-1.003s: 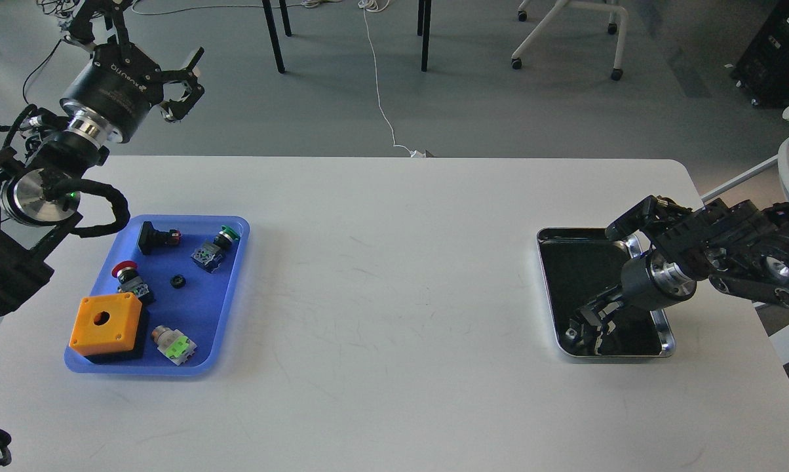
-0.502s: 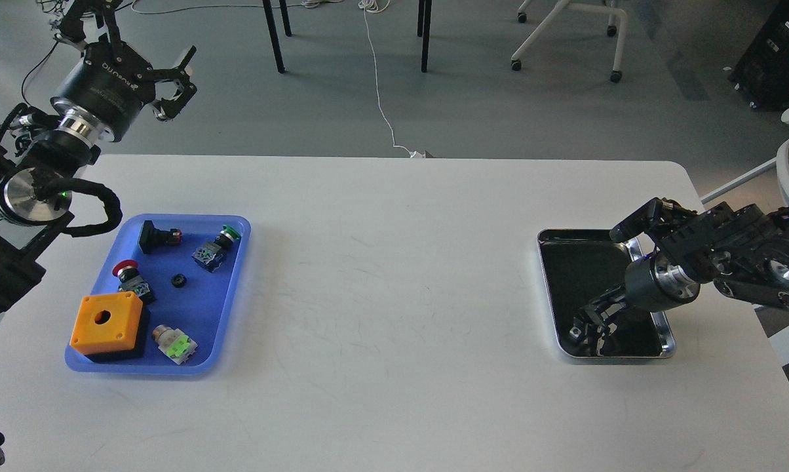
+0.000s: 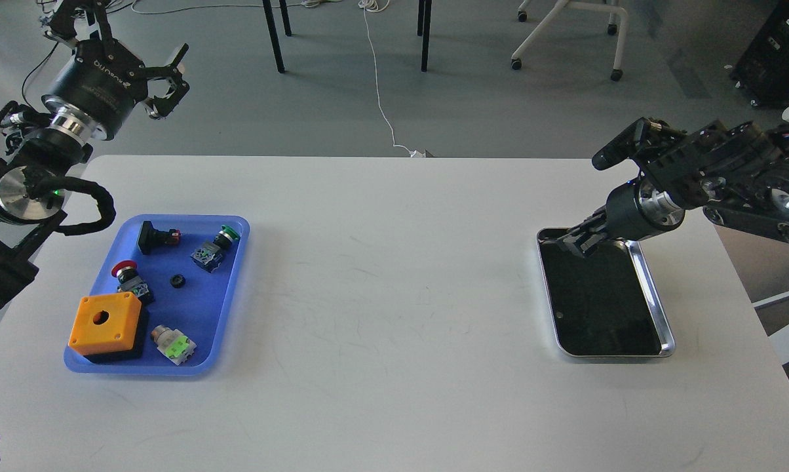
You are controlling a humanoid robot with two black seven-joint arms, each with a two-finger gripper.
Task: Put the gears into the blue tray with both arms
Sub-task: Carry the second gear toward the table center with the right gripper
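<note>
The blue tray (image 3: 201, 308) lies at the table's left. One gear (image 3: 177, 281), a tiny black toothed wheel, rests near the tray's middle. My left gripper (image 3: 170, 82) hangs high beyond the table's far left corner, well clear of the tray, open and empty. At the right, my right gripper (image 3: 575, 243) hovers over the far end of the steel tray (image 3: 653, 303). Its fingers are drawn together, and I cannot make out a gear between the dark tips. The steel tray's dark inside shows nothing lying in it.
The blue tray also holds an orange box (image 3: 104, 321) with a round hole, a black push-button (image 3: 155, 236), a red-capped switch (image 3: 127, 275), a green-capped switch (image 3: 215, 247) and a green-and-white switch (image 3: 174, 345). Chair and table legs stand on the floor beyond the table.
My right gripper has lifted out of the steel tray's near left corner and moved up to its far end. The left arm drew slightly up and to the left, still open.
</note>
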